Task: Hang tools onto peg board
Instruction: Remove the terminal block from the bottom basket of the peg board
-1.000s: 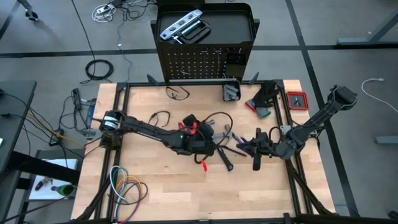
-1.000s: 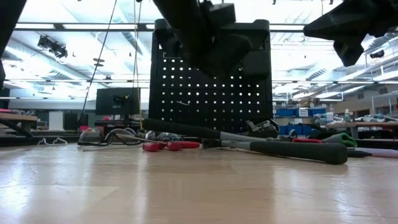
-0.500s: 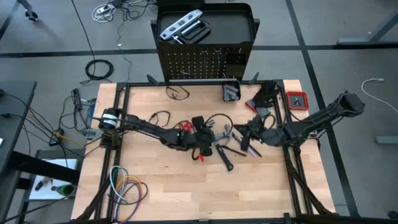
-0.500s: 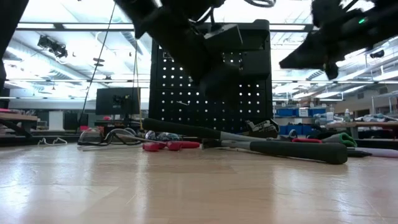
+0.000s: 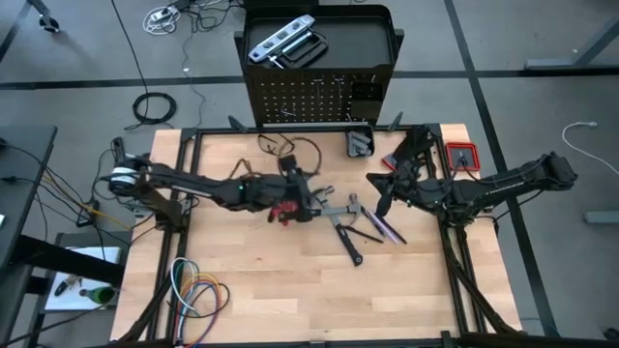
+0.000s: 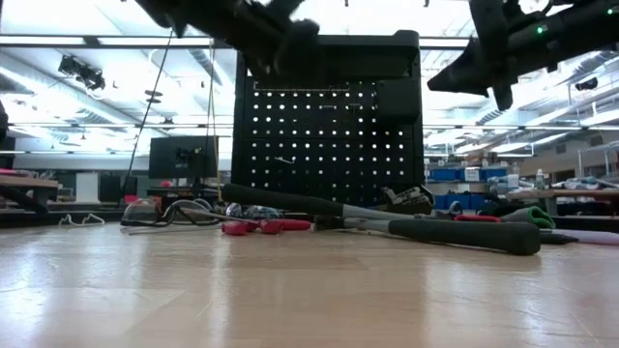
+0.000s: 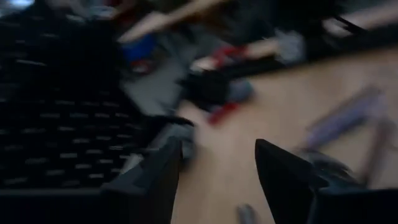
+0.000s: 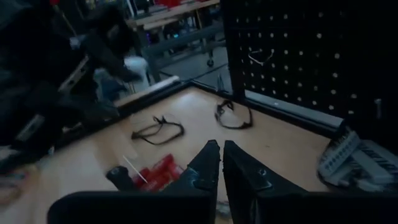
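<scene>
My left hand [image 5: 290, 189] released, right hand [image 5: 379, 205] clenched, empty. Hammer [image 5: 340, 232] looks head-heavy, stiff; I'd grab handle nr head.

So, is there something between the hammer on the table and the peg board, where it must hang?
Partly. The hammer lies mid-table; the left gripper, fingers open, hovers between it and the peg board. A small black bin of grey pieces stands at the board's foot. The right gripper is shut, beside the hammer.
</scene>
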Tool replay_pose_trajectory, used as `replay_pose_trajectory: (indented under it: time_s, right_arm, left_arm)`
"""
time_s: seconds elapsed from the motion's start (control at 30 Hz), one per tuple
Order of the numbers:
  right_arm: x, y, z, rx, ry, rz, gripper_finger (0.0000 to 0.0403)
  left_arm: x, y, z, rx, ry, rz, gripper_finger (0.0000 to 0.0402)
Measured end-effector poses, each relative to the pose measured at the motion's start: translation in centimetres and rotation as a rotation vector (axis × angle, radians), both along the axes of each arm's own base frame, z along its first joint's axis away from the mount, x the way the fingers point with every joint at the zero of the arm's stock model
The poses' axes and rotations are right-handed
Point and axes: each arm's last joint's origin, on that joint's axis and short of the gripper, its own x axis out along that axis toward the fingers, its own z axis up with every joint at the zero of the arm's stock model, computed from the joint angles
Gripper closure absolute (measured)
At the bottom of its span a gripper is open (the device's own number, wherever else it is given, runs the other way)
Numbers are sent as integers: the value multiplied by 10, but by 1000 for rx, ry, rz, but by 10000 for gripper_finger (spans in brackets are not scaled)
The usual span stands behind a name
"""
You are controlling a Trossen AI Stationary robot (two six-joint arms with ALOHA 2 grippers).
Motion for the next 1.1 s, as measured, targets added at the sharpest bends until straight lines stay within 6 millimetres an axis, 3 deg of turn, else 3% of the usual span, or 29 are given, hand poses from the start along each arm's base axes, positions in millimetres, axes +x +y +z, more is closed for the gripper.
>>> replay_pose_trajectory:
  time_s: [0.2, 0.3, 0.4, 0.63, 0.87, 1.1]
  right_arm:
    - [3, -4, 11, -84, -44, 16, 373]
    - [5, -10, 21, -115, -39, -10, 373]
    - [7, -14, 29, -119, -29, -22, 373]
    - [6, -15, 23, -123, 86, -17, 390]
    - [3, -21, 1, 26, 214, -80, 387]
    - [18, -29, -10, 80, 331, -52, 368]
  left_arm:
    - [-9, 10, 24, 79, -176, 402, 195]
    - [-10, 13, 30, 162, -150, 470, 195]
    - [-7, 12, 40, 225, -117, 431, 195]
    - [-1, 23, 54, 212, -84, 345, 195]
    - [-4, 43, 25, -41, -74, 153, 195]
    - [-34, 52, 11, -190, -196, 87, 195]
